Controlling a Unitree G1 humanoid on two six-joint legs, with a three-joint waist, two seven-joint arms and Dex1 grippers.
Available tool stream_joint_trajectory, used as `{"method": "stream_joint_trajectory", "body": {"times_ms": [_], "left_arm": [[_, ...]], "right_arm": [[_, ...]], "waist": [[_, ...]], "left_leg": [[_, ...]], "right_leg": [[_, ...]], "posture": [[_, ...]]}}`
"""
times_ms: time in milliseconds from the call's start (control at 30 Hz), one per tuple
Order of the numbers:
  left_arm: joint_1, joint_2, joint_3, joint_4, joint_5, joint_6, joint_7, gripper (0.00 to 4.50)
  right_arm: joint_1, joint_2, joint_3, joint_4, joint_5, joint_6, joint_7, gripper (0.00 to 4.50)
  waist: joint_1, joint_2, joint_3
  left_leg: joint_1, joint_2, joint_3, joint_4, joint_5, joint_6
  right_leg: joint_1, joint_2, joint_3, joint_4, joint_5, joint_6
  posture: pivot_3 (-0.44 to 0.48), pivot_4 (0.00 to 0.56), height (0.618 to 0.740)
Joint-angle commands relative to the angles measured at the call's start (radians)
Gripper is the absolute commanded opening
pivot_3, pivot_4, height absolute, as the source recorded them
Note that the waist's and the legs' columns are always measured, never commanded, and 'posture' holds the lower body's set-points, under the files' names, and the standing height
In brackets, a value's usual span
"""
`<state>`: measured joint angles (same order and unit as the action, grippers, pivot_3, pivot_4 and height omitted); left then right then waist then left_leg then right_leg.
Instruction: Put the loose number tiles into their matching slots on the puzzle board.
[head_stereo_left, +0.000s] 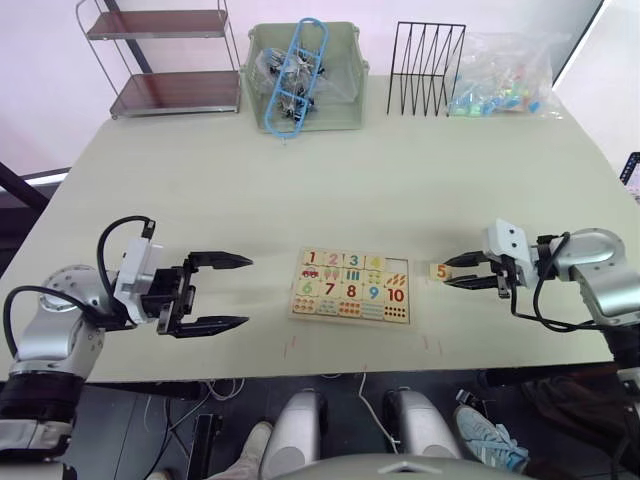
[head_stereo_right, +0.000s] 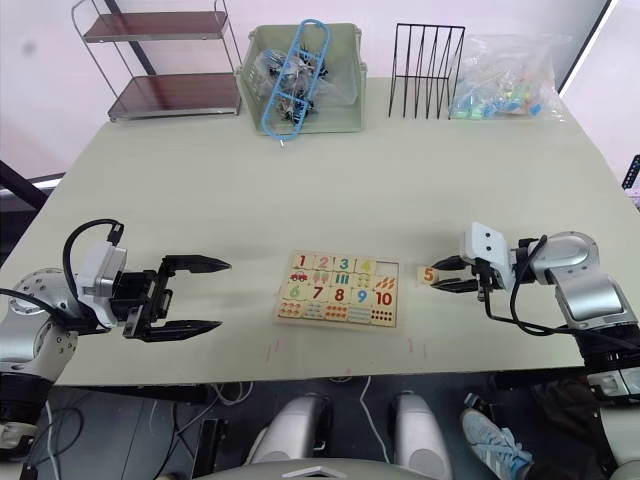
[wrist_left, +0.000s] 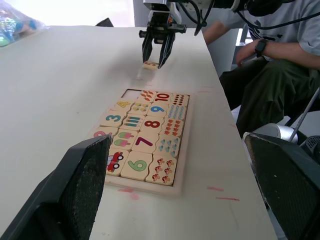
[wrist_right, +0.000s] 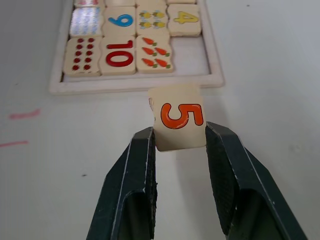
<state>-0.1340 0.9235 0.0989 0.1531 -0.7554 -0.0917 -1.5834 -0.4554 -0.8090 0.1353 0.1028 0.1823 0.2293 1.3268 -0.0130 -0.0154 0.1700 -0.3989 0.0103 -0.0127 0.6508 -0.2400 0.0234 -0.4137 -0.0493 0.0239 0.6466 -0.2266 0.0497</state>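
Note:
The puzzle board (head_stereo_left: 350, 285) lies flat near the table's front edge, nearly full of number and picture tiles. One corner slot (wrist_right: 190, 57) beside the yellow 4 is empty. A loose tile with an orange 5 (wrist_right: 177, 117) sits just right of the board, close to the tabletop. My right gripper (wrist_right: 177, 137) is shut on it, one finger on each side. My left gripper (head_stereo_left: 235, 292) hovers open left of the board, holding nothing and pointing at it.
Along the back edge stand a metal shelf (head_stereo_left: 165, 60), a green bin (head_stereo_left: 305, 80) with clips, a black wire rack (head_stereo_left: 425, 65) and a plastic bag (head_stereo_left: 505, 75). A seated person (wrist_left: 270, 75) shows beyond the table's front edge, toward the right.

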Motion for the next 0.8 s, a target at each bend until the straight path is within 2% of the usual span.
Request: {"method": "stream_joint_trajectory", "body": {"times_ms": [33, 133, 367, 800], "left_arm": [[0.021, -0.018, 0.055, -0.058, 0.004, 0.014, -0.004, 4.5], [0.037, -0.035, 0.076, -0.081, 0.014, 0.022, 0.006, 4.5], [0.102, -0.071, 0.132, -0.173, 0.023, 0.051, 0.056, 4.5], [0.204, -0.109, 0.201, -0.274, 0.033, 0.073, 0.134, 4.5]], "right_arm": [[-0.052, -0.013, 0.011, -0.139, -0.014, 0.18, -0.069, 0.86], [-0.088, 0.013, 0.013, -0.201, 0.015, 0.294, -0.103, 0.86], [-0.228, 0.022, 0.142, -0.308, 0.003, 0.548, -0.112, 0.86], [-0.428, 0.044, 0.356, -0.279, -0.053, 0.772, -0.137, 0.86]], "waist": [[0.0, 0.0, 0.0], [-0.002, 0.0, 0.0], [-0.001, 0.0, 0.0], [-0.004, 0.0, 0.0]], "left_leg": [[0.0, 0.0, 0.0, 0.0, 0.0, 0.0], [0.0, 0.0, 0.0, 0.0, 0.0, 0.0], [0.0, 0.0, -0.001, 0.0, 0.0, 0.0], [-0.001, 0.0, -0.001, 0.0, 0.0, 0.0]], "right_leg": [[0.0, 0.0, 0.0, 0.0, 0.0, 0.0], [0.0, 0.0, 0.0, 0.0, 0.0, 0.0], [-0.001, 0.0, 0.0, 0.0, 0.0, 0.0], [-0.002, -0.002, -0.001, 0.0, -0.001, -0.002]], "posture": [[0.0, 0.15, 0.74], [0.0, 0.15, 0.74], [0.0, 0.15, 0.74], [0.0, 0.15, 0.74]]}}
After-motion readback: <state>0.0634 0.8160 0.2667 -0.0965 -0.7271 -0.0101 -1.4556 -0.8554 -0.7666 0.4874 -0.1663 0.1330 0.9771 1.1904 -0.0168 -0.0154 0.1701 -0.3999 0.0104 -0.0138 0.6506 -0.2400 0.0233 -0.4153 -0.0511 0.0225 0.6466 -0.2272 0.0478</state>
